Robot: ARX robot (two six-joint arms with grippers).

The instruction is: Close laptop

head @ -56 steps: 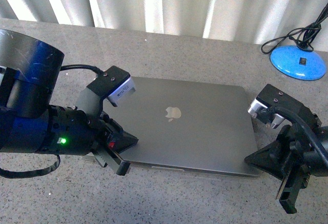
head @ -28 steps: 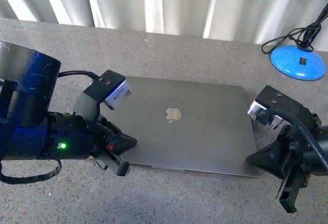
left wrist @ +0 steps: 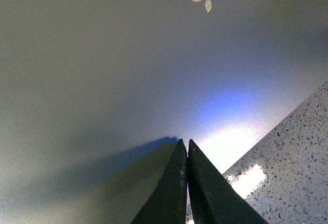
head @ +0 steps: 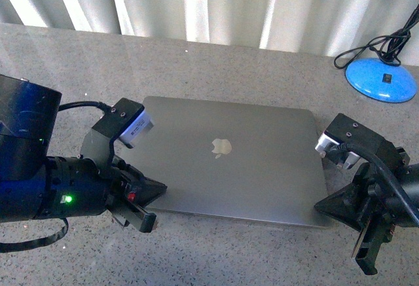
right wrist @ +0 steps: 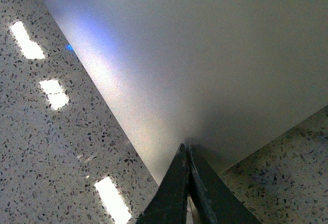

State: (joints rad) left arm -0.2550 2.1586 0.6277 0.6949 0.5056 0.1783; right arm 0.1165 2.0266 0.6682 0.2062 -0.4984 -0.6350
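Laptop (head: 229, 161) lies shut — left tool (head: 157, 189) and right tool (head: 325, 204) both pinched closed at its near corners.

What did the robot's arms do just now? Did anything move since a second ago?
The left gripper slid back across the laptop lid, toward the robot and to its left, so only its tip now reaches the lid's near left corner. Its fingers are shut and hold nothing. The right gripper hardly moved and is shut by the near right corner. The laptop stayed closed, and the blue lamp base stayed put.
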